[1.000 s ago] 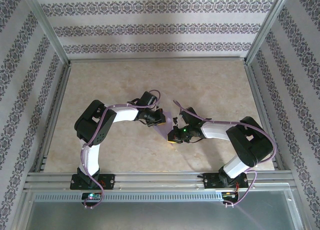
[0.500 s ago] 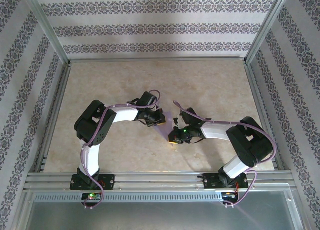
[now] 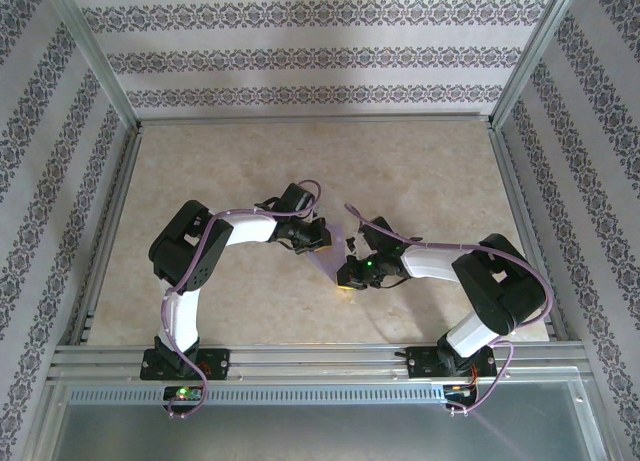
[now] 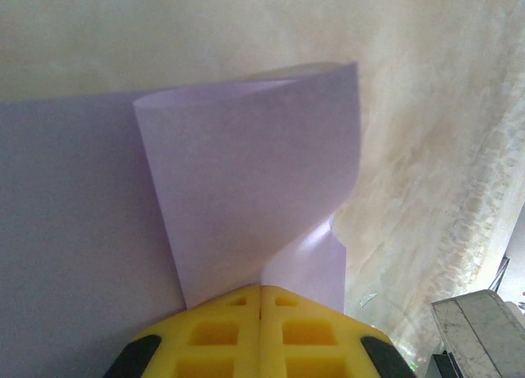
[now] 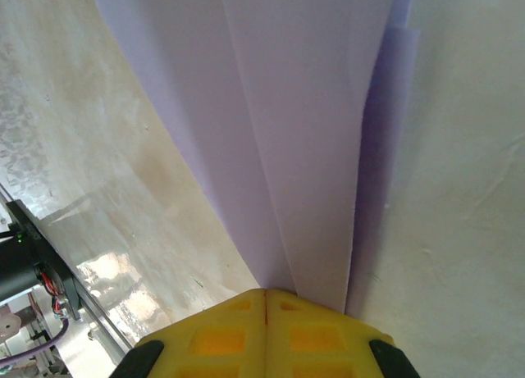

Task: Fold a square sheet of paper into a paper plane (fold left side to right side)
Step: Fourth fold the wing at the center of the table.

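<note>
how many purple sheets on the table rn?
1. The square sheet of paper lies mid-table, partly folded, between the left claw and right claw. The arms cover most of it from above, so another could be hidden.

My right claw (image 5: pixel 265 302) has barely moved. About as much of the purple paper (image 4: pixel 246 189) shows between it and my left claw now as before.

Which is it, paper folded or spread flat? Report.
Partly folded: the lavender paper has a flap curling over its lower layer, not creased flat.
</note>
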Controlling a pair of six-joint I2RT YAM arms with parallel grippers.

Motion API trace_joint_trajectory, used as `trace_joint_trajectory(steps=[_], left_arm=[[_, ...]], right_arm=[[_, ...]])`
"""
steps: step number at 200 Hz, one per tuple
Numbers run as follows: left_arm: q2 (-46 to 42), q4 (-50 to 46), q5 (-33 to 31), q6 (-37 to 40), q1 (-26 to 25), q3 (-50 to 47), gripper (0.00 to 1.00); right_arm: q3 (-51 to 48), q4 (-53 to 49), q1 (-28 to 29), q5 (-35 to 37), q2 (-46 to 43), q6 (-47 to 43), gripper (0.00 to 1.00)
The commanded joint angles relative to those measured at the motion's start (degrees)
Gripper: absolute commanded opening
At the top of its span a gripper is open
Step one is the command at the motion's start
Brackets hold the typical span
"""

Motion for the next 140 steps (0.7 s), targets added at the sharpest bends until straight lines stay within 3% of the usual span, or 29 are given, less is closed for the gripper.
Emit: trace_joint_trajectory(steps=[1, 140], left_arm=[[3.80, -7.30, -6.45, 1.44, -0.27, -0.79, 0.00], [4.50, -8.00, -7.30, 1.78, -0.21, -0.53, 0.00]], right_arm=[[-1.03, -4.01, 0.54, 2.40, -1.08, -1.12, 0.01], [-3.49, -4.94, 0.82, 2.57, -1.55, -0.68, 0.01]])
